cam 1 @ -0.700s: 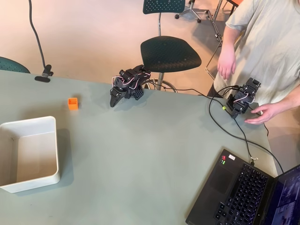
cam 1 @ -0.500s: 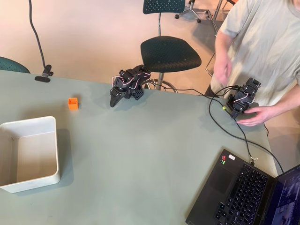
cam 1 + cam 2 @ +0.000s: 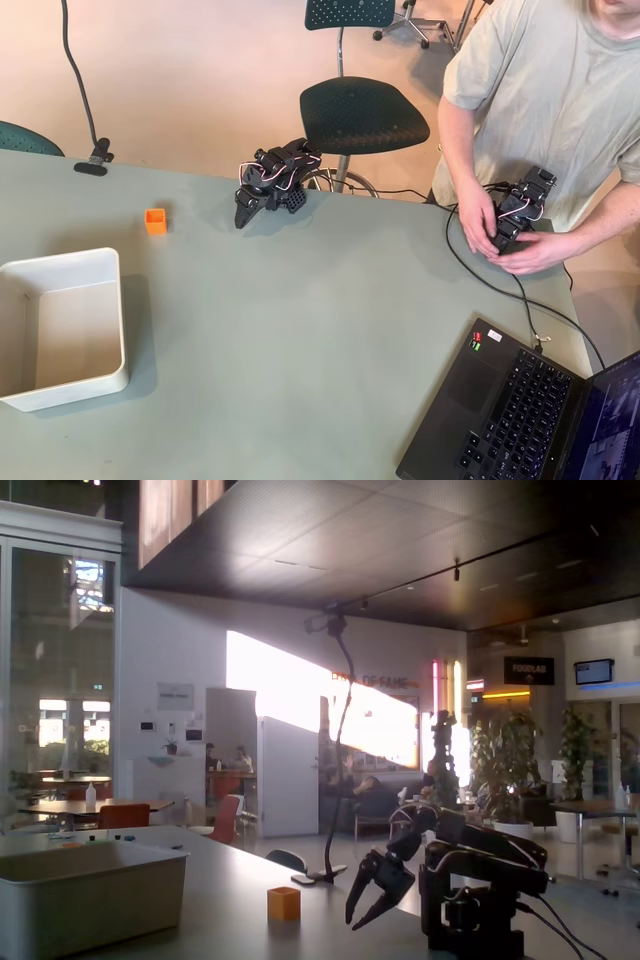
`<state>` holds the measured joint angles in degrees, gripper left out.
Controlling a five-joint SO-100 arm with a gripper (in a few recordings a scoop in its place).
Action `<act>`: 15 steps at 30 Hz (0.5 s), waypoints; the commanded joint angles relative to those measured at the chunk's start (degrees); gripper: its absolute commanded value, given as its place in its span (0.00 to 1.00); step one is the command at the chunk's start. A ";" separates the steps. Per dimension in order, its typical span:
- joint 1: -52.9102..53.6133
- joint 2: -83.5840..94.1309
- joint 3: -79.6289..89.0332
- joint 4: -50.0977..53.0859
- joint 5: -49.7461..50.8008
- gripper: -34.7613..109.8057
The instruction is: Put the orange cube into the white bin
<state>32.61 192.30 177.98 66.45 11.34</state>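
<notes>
We're pre-reach: claw (image 3: 368,905) open, empty. Next, swing to cube (image 3: 155,221) at 9 o'clock; bin (image 3: 112,300) beyond.

white bin (image 3: 90,900) cropped at picture's edge

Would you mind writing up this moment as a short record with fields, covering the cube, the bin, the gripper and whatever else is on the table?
orange cube: on the table, outside the bin, untouched
white bin: at the left edge of the overhead view, nothing seen inside
gripper: folded arm, tip pointing down close to the table, jaws parted, holding nothing
cube and gripper: apart, cube to the gripper's left in both views
laptop: open, lower right corner of the overhead view
person: behind the table on the right
task state: cube not yet picked up
</notes>
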 commanded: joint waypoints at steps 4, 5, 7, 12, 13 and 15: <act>-0.26 0.26 -0.26 -0.62 0.00 0.26; -0.26 0.26 -0.26 -0.62 -0.09 0.26; 0.00 0.26 -0.26 -0.62 0.18 0.26; -0.26 0.26 -0.26 -0.62 -0.09 0.26; -0.26 0.26 -0.26 -0.62 0.18 0.26; 0.09 0.26 -0.26 -0.53 0.18 0.26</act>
<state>32.61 192.30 177.98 66.45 11.34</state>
